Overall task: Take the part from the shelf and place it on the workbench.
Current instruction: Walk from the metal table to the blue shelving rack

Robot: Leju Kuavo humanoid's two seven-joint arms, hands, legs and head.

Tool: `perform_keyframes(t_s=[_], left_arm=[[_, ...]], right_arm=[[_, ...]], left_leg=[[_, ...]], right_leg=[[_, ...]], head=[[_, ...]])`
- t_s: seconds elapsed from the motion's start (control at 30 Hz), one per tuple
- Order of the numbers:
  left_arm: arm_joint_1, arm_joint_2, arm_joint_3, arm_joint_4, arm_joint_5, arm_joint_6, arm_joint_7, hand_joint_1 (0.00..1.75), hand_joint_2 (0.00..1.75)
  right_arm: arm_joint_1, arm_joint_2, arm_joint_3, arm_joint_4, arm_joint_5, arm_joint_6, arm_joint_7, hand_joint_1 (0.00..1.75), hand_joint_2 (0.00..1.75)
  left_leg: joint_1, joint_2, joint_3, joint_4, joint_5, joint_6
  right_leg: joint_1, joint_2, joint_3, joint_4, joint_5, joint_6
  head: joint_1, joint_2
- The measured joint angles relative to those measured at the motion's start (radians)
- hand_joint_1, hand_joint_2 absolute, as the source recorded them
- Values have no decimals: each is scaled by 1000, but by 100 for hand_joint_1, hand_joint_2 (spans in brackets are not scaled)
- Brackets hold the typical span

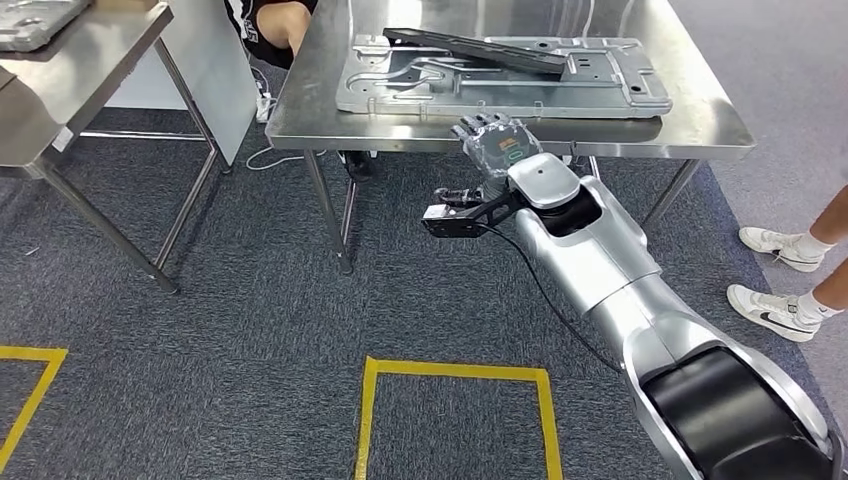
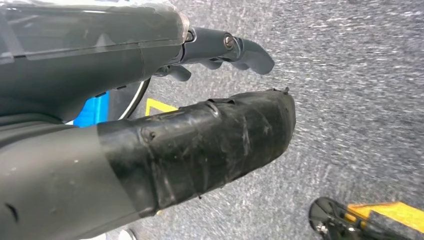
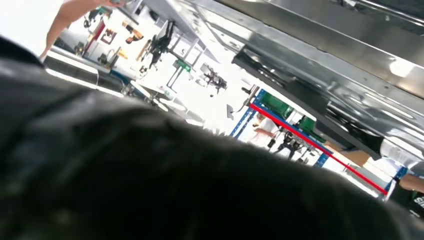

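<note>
A large grey metal plate part (image 1: 500, 90) lies flat on the steel workbench (image 1: 700, 125), with a long black part (image 1: 470, 48) resting across its top. My right hand (image 1: 497, 140) reaches over the bench's front edge, back upward, fingers at the plate's near edge with nothing seen in them. In the right wrist view the plate (image 3: 350, 55) and the black part (image 3: 305, 102) appear close by, beyond a dark blur. My left hand (image 2: 150, 100) hangs over the grey carpet, its taped thumb (image 2: 215, 145) and dark fingers (image 2: 245, 50) apart, holding nothing.
A second steel table (image 1: 90, 70) stands at the left with another grey part (image 1: 30, 20) on it. A person sits behind the bench (image 1: 275, 25); another person's white shoes (image 1: 780, 250) are at the right. Yellow tape (image 1: 455, 372) marks the carpet.
</note>
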Motion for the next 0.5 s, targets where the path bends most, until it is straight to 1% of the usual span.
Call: perform_keyframes(t_s=[0.03, 0.07, 0.1, 0.13, 0.17, 0.27, 0.33, 0.37, 0.4, 0.47, 0.5], left_arm=[[0, 0, 0, 0, 0, 0, 0, 0, 0], [0, 1, 0, 0, 0, 0, 0, 0, 0], [0, 1, 0, 0, 0, 0, 0, 0, 0], [0, 1, 0, 0, 0, 0, 0, 0, 0], [0, 1, 0, 0, 0, 0, 0, 0, 0], [0, 1, 0, 0, 0, 0, 0, 0, 0], [1, 0, 0, 0, 0, 0, 0, 0, 0], [1, 0, 0, 0, 0, 0, 0, 0, 0], [1, 0, 0, 0, 0, 0, 0, 0, 0], [1, 1, 0, 0, 0, 0, 0, 0, 0], [0, 1, 0, 0, 0, 0, 0, 0, 0]], right_arm=[[-1, 0, 0, 0, 0, 0, 0, 0, 0], [-1, 1, 0, 0, 0, 0, 0, 0, 0], [-1, 1, 0, 0, 0, 0, 0, 0, 0], [-1, 1, 0, 0, 0, 0, 0, 0, 0], [0, 1, 0, 0, 0, 0, 0, 0, 0], [0, 1, 0, 0, 0, 0, 0, 0, 0], [2, 1, 0, 0, 0, 0, 0, 0, 0], [3, 1, 0, 0, 0, 0, 0, 0, 0], [3, 1, 0, 0, 0, 0, 0, 0, 0], [3, 1, 0, 0, 0, 0, 0, 0, 0], [2, 1, 0, 0, 0, 0, 0, 0, 0]], left_leg=[[0, 0, -14, 32, -22, -5], [2, -1, -38, 86, -54, -8], [2, -1, -60, 137, -83, -11], [2, -1, -79, 177, -103, -13], [2, -1, -89, 199, -113, -13], [2, -1, -92, 206, -116, -14], [2, -1, -116, 256, -126, -15], [3, 0, -97, 214, -92, -14], [1, -1, -70, 160, -58, -11], [-4, -2, 1, 9, 10, 1], [-5, -2, 6, -2, 6, 7]], right_leg=[[-3, 0, 2, -5, 4, -6], [-3, -1, 3, -8, 5, -10], [-2, -1, 2, -8, 6, -13], [-2, -1, 2, -8, 6, -13], [-1, -1, 2, -8, 6, -13], [-1, -1, 2, -8, 5, -13], [0, -1, 1, -6, 5, -14], [1, -1, 1, -2, 2, -13], [3, 0, 0, 2, -1, -10], [5, 1, -1, 9, -7, 0], [7, 1, -2, 10, -7, 6]], head=[[0, 0], [0, 0], [0, 0], [0, 0], [0, 0], [0, 0], [0, 0], [0, 0], [0, 0], [0, 0], [0, 0]])
